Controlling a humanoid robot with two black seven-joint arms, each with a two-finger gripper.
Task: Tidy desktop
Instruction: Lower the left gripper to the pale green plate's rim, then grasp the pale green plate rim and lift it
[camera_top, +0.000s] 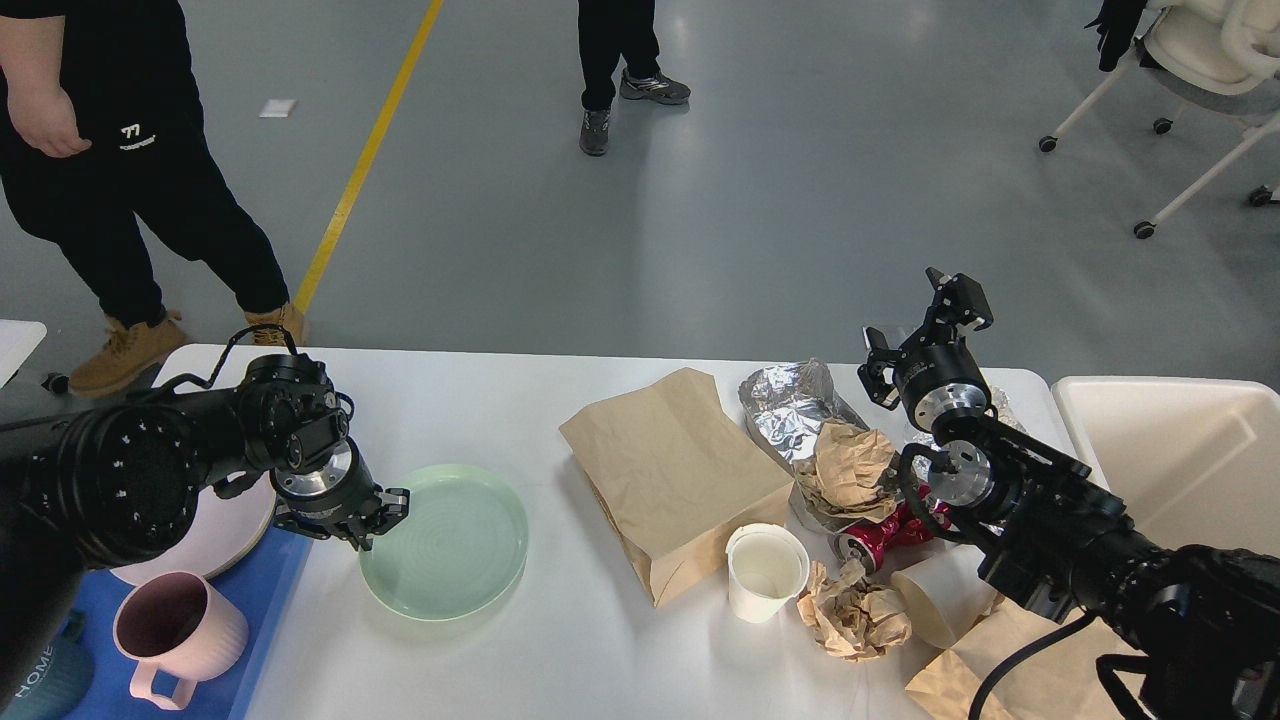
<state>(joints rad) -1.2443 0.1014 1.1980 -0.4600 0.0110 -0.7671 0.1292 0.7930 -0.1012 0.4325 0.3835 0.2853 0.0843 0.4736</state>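
Note:
The white desktop (480, 395) carries a pale green plate (445, 541) at the front left. My left gripper (372, 517) is shut on the plate's left rim, beside the blue tray (255, 610). Rubbish lies to the right: a brown paper bag (672, 470), crumpled foil (795, 400), a crumpled brown paper (850, 465), a red can (885, 530), an upright white paper cup (765, 572), another paper wad (855, 612) and a toppled paper cup (935, 600). My right gripper (922, 315) hangs open and empty above the table's far right edge.
On the blue tray are a pink mug (180, 632) and a pale pink plate (205, 530). A cream bin (1190, 460) stands off the table's right end. One person (120, 180) is at the far left corner. A wheeled chair (1200, 60) is at the back right.

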